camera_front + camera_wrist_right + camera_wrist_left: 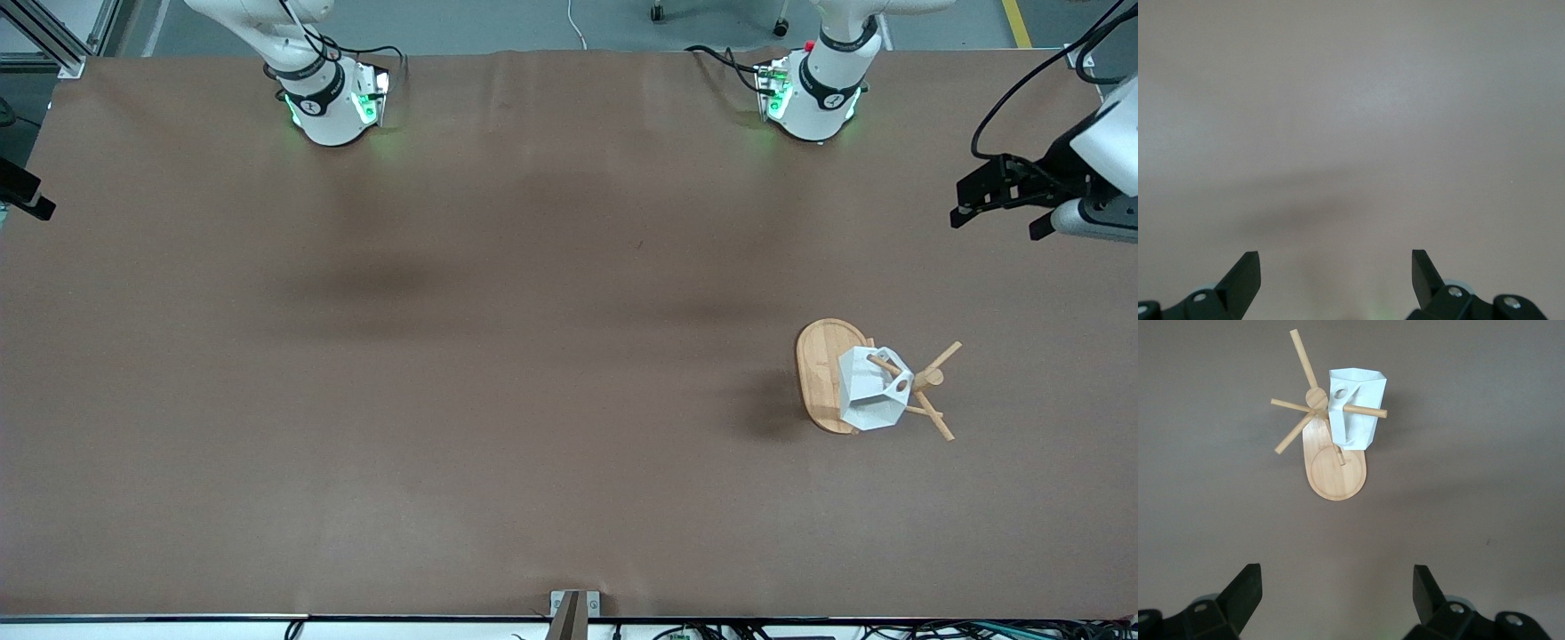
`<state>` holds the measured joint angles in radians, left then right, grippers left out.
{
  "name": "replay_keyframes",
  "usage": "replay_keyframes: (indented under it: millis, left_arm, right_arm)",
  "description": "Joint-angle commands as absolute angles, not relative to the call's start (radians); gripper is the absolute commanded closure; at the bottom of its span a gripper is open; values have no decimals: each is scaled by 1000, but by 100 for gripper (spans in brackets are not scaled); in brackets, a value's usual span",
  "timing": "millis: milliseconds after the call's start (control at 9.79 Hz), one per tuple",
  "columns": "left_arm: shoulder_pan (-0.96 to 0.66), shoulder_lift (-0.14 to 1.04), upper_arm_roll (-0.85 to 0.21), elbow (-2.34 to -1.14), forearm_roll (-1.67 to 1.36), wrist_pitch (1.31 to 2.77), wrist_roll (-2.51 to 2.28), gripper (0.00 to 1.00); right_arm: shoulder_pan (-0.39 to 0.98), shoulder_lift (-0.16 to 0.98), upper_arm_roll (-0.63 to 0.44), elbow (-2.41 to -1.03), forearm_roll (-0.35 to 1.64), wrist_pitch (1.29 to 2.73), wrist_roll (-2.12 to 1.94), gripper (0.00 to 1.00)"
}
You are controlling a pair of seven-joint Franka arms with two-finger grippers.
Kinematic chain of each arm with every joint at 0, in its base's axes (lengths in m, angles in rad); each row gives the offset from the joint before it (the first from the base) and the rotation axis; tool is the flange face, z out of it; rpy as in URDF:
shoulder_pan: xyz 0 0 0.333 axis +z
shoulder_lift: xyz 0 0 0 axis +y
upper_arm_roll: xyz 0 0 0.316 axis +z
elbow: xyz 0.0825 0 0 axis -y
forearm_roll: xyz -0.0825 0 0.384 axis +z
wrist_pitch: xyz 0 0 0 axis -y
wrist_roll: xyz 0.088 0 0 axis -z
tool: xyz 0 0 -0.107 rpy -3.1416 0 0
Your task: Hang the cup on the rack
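The white faceted cup [867,396] hangs by its handle on a peg of the bamboo rack [820,373], which stands upright toward the left arm's end of the table. In the left wrist view the peg passes through the hole in the handle of the cup [1361,420], above the oval base of the rack [1335,473]. My left gripper [996,224] is open and empty, high over the table top toward the left arm's end, well apart from the rack. In its own view the left gripper [1337,572] holds nothing. My right gripper [1336,257] is open and empty over bare table.
Brown covering spans the whole table [498,356]. The two arm bases [329,98] [813,93] stand along the edge farthest from the front camera. A small metal mount [573,609] sits at the edge nearest that camera.
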<state>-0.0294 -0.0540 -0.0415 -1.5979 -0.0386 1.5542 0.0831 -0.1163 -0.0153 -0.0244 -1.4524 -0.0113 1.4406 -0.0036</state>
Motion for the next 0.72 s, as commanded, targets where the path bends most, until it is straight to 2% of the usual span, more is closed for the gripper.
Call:
replay_keyframes:
  millis: [0,613]
  left_arm:
    - [-6,-83,-86,-1628,6,1525,64,0]
    - [-5,-100,-109,-1621,8,1493,5,0]
  right_arm:
    - [-127,-31,-12,-1463,-25,1439,12,0]
    - [-129,-31,-12,-1463,-25,1439,12,0]
